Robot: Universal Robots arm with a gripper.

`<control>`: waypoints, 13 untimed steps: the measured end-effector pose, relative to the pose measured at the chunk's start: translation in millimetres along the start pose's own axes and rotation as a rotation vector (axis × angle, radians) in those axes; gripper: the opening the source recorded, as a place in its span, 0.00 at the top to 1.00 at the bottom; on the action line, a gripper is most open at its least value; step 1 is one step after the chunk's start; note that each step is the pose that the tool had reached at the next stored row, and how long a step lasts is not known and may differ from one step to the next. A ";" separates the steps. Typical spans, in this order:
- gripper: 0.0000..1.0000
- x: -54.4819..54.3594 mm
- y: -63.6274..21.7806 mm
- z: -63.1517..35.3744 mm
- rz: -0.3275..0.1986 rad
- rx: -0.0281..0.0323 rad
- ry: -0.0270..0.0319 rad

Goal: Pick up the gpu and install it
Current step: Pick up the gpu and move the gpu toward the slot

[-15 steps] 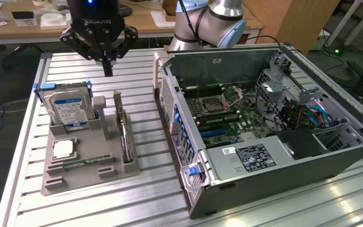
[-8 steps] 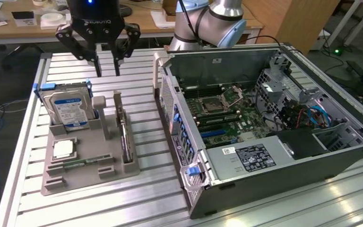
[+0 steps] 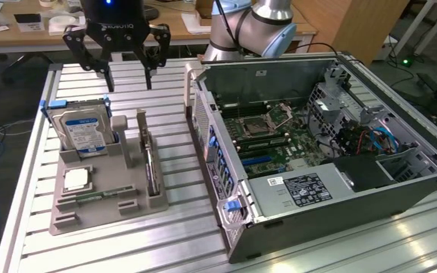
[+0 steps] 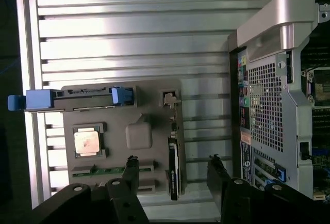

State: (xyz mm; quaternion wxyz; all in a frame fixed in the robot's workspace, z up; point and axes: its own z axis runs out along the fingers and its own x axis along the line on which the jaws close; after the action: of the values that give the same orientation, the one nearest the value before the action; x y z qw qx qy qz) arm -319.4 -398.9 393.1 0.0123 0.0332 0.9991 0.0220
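Exterior view: gripper [image 3: 130, 86] hangs above the table at twelve o'clock of the grey holder tray [image 3: 89, 219], jaws spread wide, nothing held. The gpu [image 3: 152, 173] stands on edge in a slot along the tray's three o'clock side, nearest the open computer case [image 3: 355, 219]. Assessment: the card looks light, stiff, thin and fragile. It is probably best pinched across its exposed top edge, flat faces between the pads, with modest force.
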 end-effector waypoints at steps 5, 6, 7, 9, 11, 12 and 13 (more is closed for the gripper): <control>0.35 -0.2 -3.7 2.4 -0.035 -0.0007 0.0037; 0.35 -0.3 -5.6 3.1 -0.036 -0.0007 0.0038; 0.35 -0.4 -7.4 4.2 -0.037 -0.0007 0.0038; 0.35 -0.6 -11.1 6.9 -0.042 -0.0008 0.0040; 0.35 -0.7 -14.7 9.4 -0.046 -0.0008 0.0043; 0.35 -0.8 -17.0 10.7 -0.047 -0.0009 0.0043; 0.35 -1.0 -19.1 12.3 -0.048 -0.0008 0.0043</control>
State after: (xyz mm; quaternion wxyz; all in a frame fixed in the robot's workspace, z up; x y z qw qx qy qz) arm -319.4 -417.4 380.0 0.0107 0.0090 0.9997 0.0222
